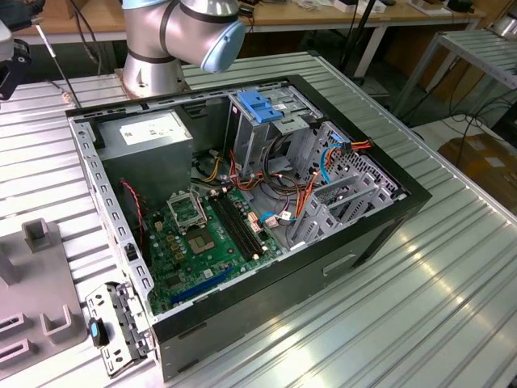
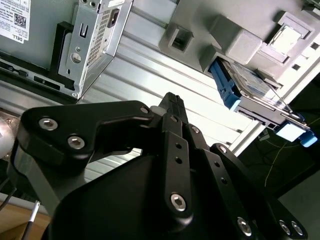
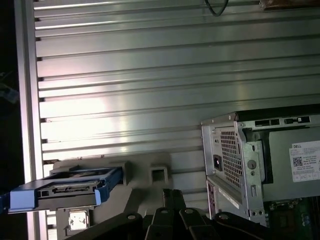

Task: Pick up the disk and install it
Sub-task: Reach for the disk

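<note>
The disk (image 2: 248, 82) has a dark body with blue plastic side rails and sits in a grey holder (image 2: 240, 40) on the ribbed metal table. In the first wrist view the disk (image 3: 75, 189) lies flat in the same holder (image 3: 150, 172), one blue rail end sticking out past the table's edge. My black gripper (image 2: 172, 100) hangs above the table between the holder and the computer case, apart from the disk. Its fingers (image 3: 172, 197) stand together with nothing between them.
An open computer case (image 1: 242, 202) lies on the table (image 1: 436, 283), with a metal drive cage with a blue top (image 1: 262, 105), a grey power-supply box (image 1: 153, 133) and a green mainboard (image 1: 202, 234) inside. The arm's base (image 1: 153, 65) stands behind the case. The grey holder (image 1: 40, 275) is at the exterior view's left.
</note>
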Tool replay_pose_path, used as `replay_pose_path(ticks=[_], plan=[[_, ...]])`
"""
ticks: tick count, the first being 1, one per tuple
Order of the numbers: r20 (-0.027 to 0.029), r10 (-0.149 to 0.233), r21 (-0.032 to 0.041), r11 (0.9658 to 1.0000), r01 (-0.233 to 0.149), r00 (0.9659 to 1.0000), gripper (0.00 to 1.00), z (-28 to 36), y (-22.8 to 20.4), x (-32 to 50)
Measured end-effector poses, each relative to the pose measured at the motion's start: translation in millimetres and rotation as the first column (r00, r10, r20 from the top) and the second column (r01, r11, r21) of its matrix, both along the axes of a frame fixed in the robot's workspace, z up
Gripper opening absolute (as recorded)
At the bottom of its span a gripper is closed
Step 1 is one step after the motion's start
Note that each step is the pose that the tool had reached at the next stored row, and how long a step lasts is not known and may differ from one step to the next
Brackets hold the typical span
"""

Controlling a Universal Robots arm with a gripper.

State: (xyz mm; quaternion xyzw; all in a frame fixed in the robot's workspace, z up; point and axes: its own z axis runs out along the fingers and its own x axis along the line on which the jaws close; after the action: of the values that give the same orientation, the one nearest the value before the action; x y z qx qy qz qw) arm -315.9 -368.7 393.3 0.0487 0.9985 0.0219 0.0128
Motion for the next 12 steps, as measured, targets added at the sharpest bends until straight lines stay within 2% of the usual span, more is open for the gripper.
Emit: replay_pose_path(ticks=[3, 9, 12], plan=[[-0.0012, 0.0, 0.0, 1.0, 0.0, 1.0, 0.11, 0.0, 0.4, -2.1], [-0.0151, 0.009, 0.0001, 1.0, -0.009, 0.9998, 0.11, 0.0, 0.9, -7.9], [-0.0178, 0.021, 0.0001, 0.9998, -0.021, 0.9996, 0.11, -0.3, 0.9, -12.5]])
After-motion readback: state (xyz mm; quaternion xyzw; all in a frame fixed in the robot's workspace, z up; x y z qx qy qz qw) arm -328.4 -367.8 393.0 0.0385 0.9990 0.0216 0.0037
